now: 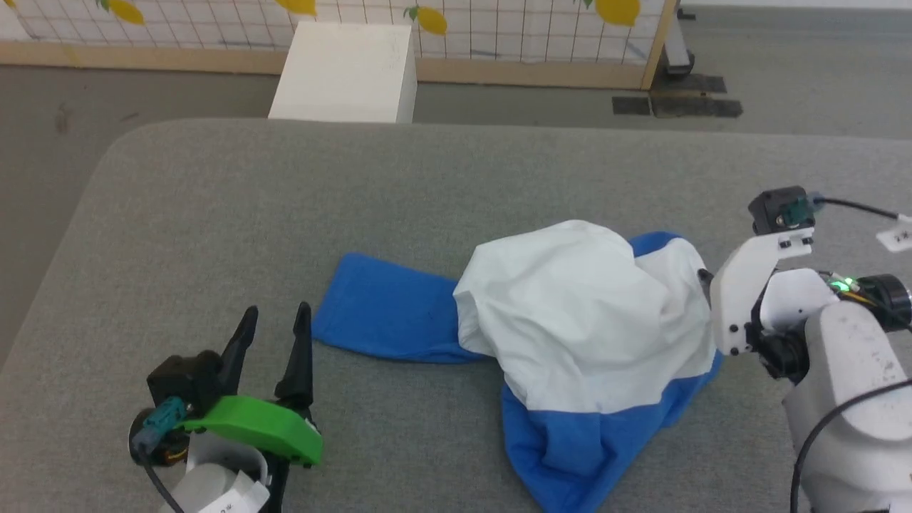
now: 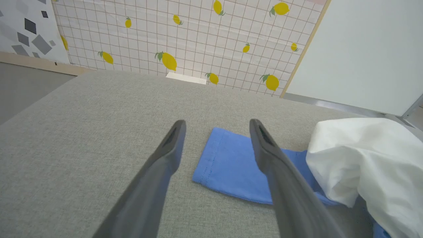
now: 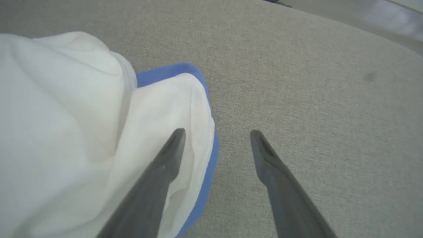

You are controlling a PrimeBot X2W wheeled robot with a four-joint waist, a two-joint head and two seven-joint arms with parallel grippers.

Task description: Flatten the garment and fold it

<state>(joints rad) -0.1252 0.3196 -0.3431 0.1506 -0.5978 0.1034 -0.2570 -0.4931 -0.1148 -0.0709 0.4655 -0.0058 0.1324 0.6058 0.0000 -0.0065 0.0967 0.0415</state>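
surface: grey fabric table (image 1: 214, 235) | on it: crumpled white-and-blue garment (image 1: 584, 313), right of centre

Blue tip of the garment (image 1: 584, 320) past the head view's bottom edge

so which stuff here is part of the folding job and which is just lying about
Job: crumpled white cloth T-shirt with bright blue sleeves; open left gripper; open right gripper; grey fabric table.
Lying about: rigid white box behind the table; lemon-print grid screen.
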